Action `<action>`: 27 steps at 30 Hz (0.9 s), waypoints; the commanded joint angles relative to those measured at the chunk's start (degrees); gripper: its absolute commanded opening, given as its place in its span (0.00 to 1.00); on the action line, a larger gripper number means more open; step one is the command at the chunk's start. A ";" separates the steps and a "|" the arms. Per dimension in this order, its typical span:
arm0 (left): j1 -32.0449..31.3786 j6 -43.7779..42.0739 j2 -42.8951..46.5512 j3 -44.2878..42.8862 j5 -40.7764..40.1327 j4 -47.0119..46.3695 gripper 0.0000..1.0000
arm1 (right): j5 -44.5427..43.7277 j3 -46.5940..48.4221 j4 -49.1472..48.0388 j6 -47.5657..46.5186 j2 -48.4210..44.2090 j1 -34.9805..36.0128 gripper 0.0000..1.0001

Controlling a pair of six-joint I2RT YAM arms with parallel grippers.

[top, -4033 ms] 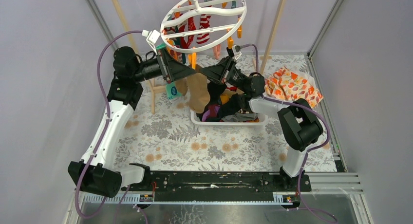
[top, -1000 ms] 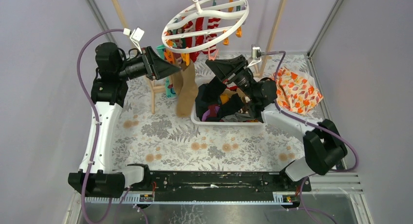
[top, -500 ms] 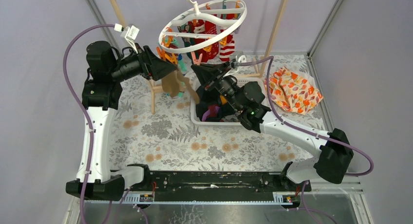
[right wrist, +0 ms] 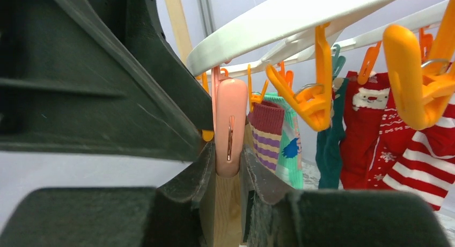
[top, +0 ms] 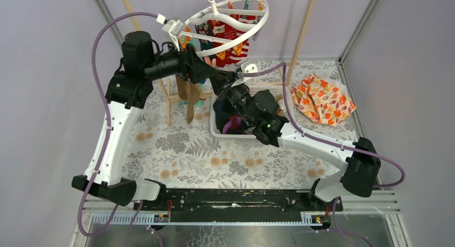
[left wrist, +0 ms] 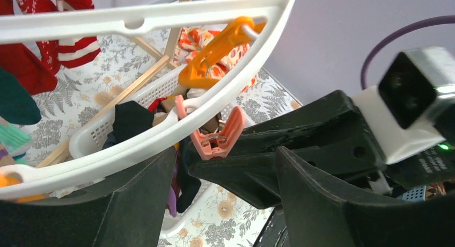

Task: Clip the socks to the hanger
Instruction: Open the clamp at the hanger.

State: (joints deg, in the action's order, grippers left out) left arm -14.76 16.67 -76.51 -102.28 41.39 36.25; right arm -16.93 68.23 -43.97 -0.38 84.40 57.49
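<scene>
The white ring hanger (top: 252,29) hangs at the top with several socks clipped on: red-and-white striped (right wrist: 429,166), teal (right wrist: 327,150), maroon striped (right wrist: 265,131). My right gripper (right wrist: 229,155) is shut on a pink clip (right wrist: 230,123) at the ring's near rim, with no sock between its fingers. The tan sock (top: 188,99) hangs down from the ring's left side. My left gripper (left wrist: 225,150) is open, its jaws wide on either side of the pink clip (left wrist: 217,139) and the right gripper's fingers (left wrist: 300,134), right under the ring (left wrist: 150,137). In the top view both grippers, left (top: 206,72) and right (top: 215,81), meet there.
A white basket (top: 225,133) with several more socks stands under the right arm. The orange-and-white cloth (top: 322,99) lies at the back right. Wooden poles (top: 303,32) stand on both sides of the hanger. Orange clips (right wrist: 308,99) hang next to the pink one.
My left gripper has swung right and up to the hanger's near rim. My right gripper has risen to the pink clip. The tan sock now hangs straight down, and the hanger has tilted.
</scene>
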 commanded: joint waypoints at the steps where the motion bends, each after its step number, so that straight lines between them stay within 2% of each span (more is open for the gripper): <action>1: -2.49 -2.76 -1.80 -2.64 -6.90 0.93 0.75 | -0.52 2.65 -0.95 -3.41 -0.25 2.35 0.00; 13: -3.69 -2.09 -4.64 -4.73 -10.90 0.77 0.65 | -0.83 2.82 0.30 -5.65 -0.14 3.73 0.00; 18: -3.65 -0.69 -4.63 -4.83 -12.34 -1.27 0.65 | -0.78 3.51 1.02 -6.37 0.54 4.44 0.00; 22: -3.69 0.48 -3.74 -3.69 -14.01 -3.79 0.72 | -0.81 3.89 1.33 -6.58 0.83 4.81 0.00; 27: -3.68 1.82 -2.54 -1.54 -16.24 -7.40 0.72 | -0.64 4.46 2.09 -6.87 1.33 5.21 0.00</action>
State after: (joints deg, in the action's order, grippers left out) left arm -18.39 17.85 -79.90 -104.86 29.95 39.70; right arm -21.54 70.35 -42.22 -6.44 85.52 59.31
